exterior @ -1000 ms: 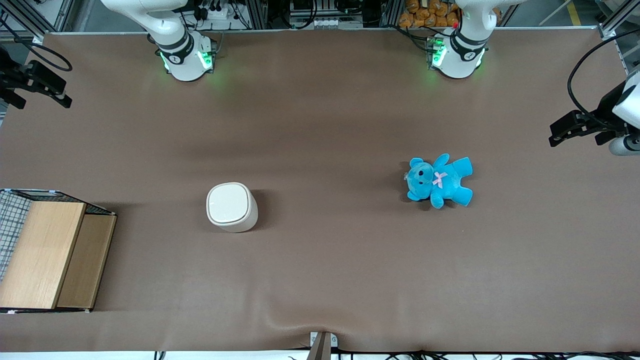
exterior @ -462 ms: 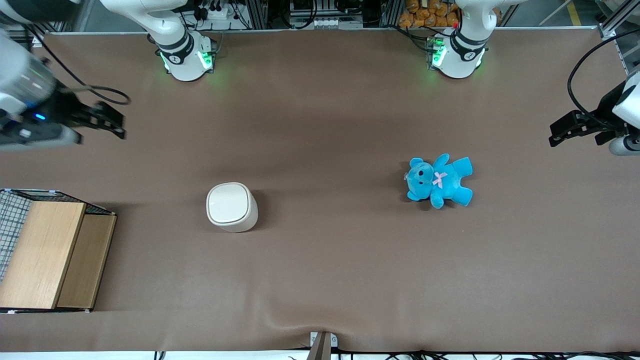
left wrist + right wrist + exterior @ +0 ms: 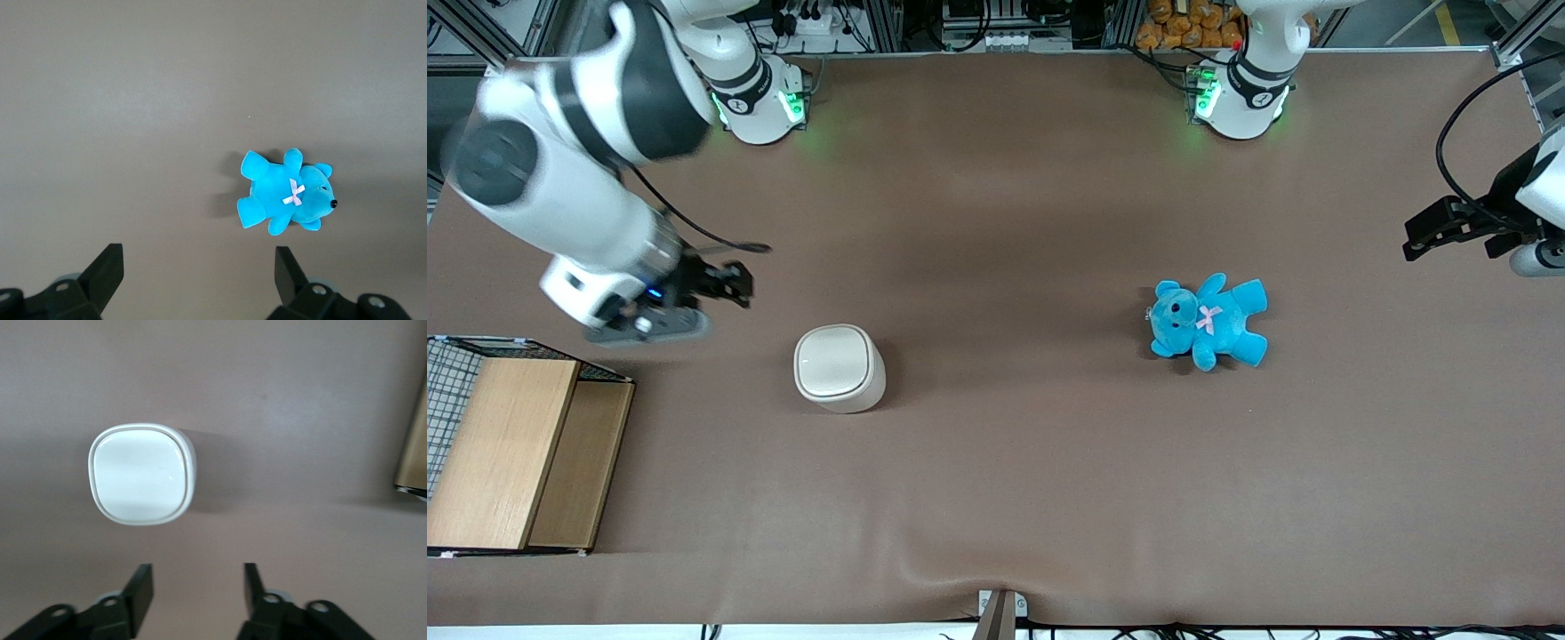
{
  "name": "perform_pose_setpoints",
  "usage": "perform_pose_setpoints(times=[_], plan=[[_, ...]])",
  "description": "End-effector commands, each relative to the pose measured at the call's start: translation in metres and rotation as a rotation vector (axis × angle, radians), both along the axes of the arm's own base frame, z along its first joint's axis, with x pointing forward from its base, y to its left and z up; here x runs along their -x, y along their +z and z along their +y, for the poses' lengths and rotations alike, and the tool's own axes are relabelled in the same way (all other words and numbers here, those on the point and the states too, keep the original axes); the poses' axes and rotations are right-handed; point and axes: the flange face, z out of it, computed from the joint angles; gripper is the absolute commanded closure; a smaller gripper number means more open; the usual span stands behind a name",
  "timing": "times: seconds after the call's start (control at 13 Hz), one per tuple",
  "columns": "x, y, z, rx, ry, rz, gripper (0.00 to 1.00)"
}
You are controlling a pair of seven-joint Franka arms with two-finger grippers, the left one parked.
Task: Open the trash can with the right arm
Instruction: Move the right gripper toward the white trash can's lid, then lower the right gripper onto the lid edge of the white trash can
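Front view first: the trash can (image 3: 839,367) is sitting upright on the brown table (image 3: 1005,462) with its flat lid shut, roughly mid-table but toward the working arm's end. The right arm (image 3: 574,169) reaches in over that end, and its gripper (image 3: 734,286) hangs near the can, a bit farther from the front camera than the can and not touching it. It's kinda blurry there, so from this angle I can't really call how far the fingers are spread. The wooden box (image 3: 516,449) with wire mesh on one side sits at the table edge, closer to the camera than the gripper and well apart from the can. The blue teddy (image 3: 1208,321) lies on its back toward the parked arm's end, well apart from everything else.

Left wrist view: just the teddy (image 3: 285,199) lying on bare table, pink bow on its chest.

Right wrist view: this one settles it, the gripper (image 3: 197,592) is released, both black fingers (image 3: 139,590) spread with nothing between them. The trash can (image 3: 141,473) is seen from straight above, lid closed and clear of the fingertips. A sliver of the wooden box (image 3: 415,450) shows at the frame edge
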Motion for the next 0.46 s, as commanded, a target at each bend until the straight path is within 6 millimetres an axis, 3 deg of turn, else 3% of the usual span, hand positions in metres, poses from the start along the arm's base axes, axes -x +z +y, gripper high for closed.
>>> perform_pose_setpoints(times=[0.0,0.38], plan=[[-0.014,-0.037,0.019,0.023,0.01,-0.002,1.0],[-0.026,-0.078,0.046,0.069,0.085,-0.067,1.0]])
